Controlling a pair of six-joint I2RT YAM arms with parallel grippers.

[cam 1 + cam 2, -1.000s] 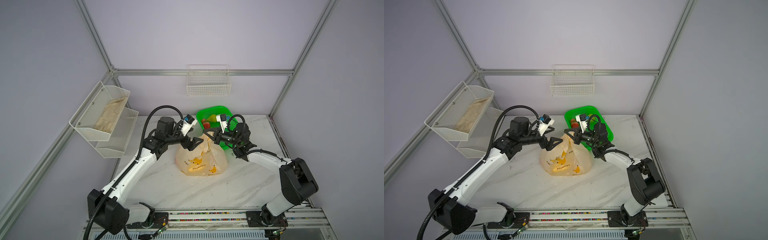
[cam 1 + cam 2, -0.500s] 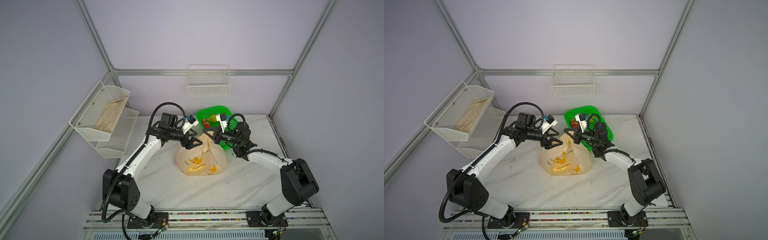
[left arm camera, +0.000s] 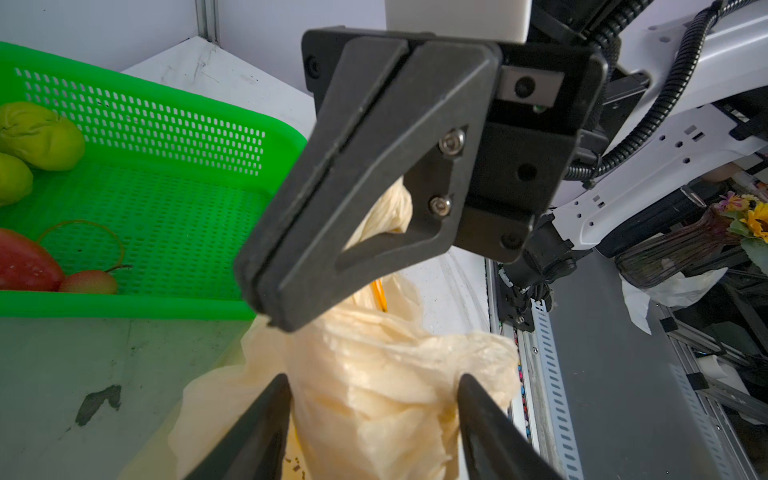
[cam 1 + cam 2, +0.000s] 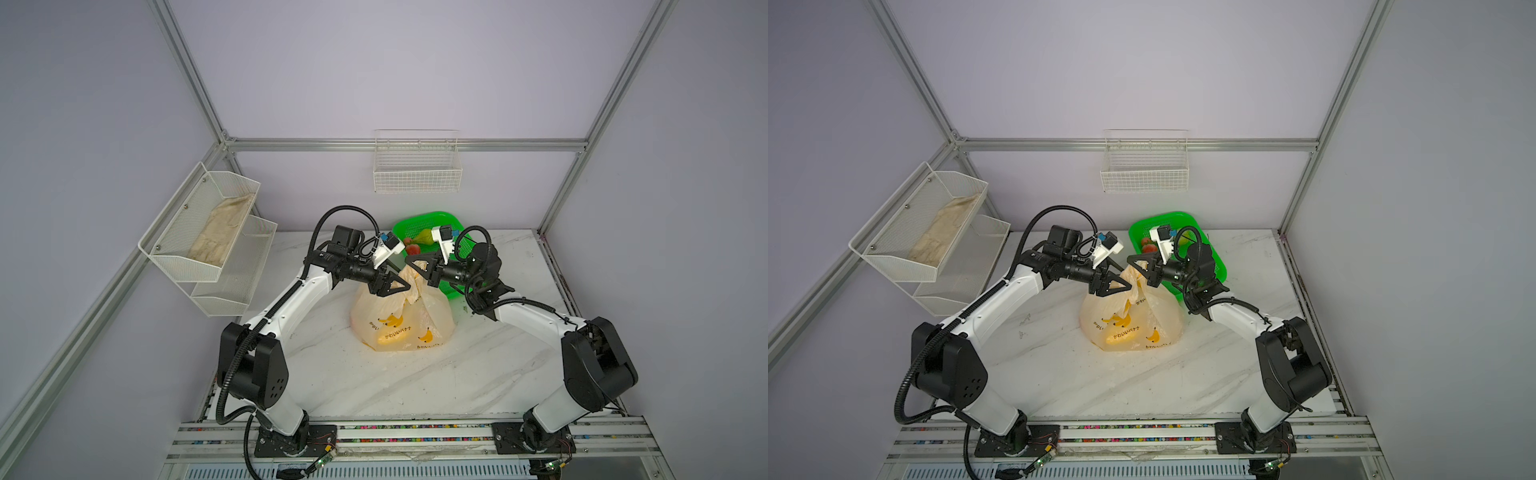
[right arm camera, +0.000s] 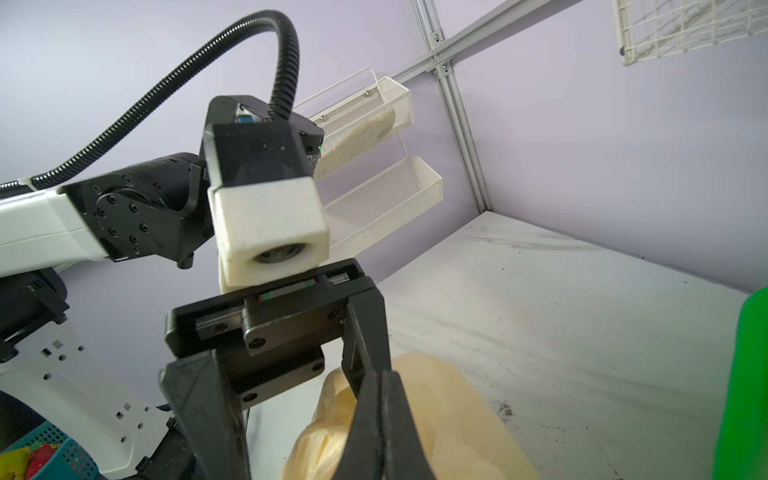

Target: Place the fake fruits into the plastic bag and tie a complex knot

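Note:
The cream-peach plastic bag (image 4: 399,320) (image 4: 1133,324) stands on the marble table, its top pulled up into a peak. My right gripper (image 4: 409,262) (image 5: 376,374) is shut on the bag's handle at that peak, and its closed jaws (image 3: 266,307) show in the left wrist view. My left gripper (image 4: 409,286) (image 3: 374,378) is open, its fingers either side of the bunched plastic just below. An orange-yellow fruit (image 4: 390,336) shows through the bag. Green pears (image 3: 39,137) and a red fruit (image 3: 20,262) lie in the green basket (image 3: 166,195). No knot is in view.
The green basket (image 4: 453,291) sits just behind and right of the bag, under the right wrist. White mesh racks (image 4: 208,232) hang on the left wall and a wire basket (image 4: 417,170) on the back wall. Bare marble (image 4: 374,386) lies in front of the bag.
My left arm's elbow has swung in and its gripper has slid right onto the bag's bunched top, jaws narrowing around it. The right gripper has held still.

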